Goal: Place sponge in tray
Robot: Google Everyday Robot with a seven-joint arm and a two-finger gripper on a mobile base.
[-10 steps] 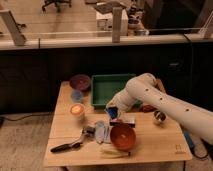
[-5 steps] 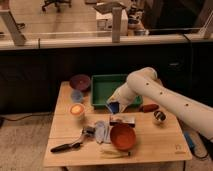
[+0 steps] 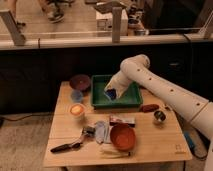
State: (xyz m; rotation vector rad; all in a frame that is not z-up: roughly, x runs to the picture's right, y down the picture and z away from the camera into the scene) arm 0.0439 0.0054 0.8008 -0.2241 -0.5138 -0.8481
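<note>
The green tray [image 3: 98, 81] stands at the back middle of the wooden table. My gripper [image 3: 109, 93] hangs over the tray's left half, with the white arm coming in from the right. It is shut on the small dark blue sponge [image 3: 111, 94], which is inside the tray's outline. I cannot tell whether the sponge touches the tray floor.
A dark purple bowl [image 3: 80, 81] and a light-blue cup [image 3: 76, 95] stand left of the tray. In front are a small orange-topped cup [image 3: 76, 110], an orange bowl [image 3: 123, 137], a pale blue cloth [image 3: 101, 131], a black brush [image 3: 66, 147], a silver can [image 3: 159, 116] and a packet [image 3: 122, 120].
My gripper has carried the sponge from above the table's middle, back and up over the tray, and now sits slightly higher over the tray's left half.
</note>
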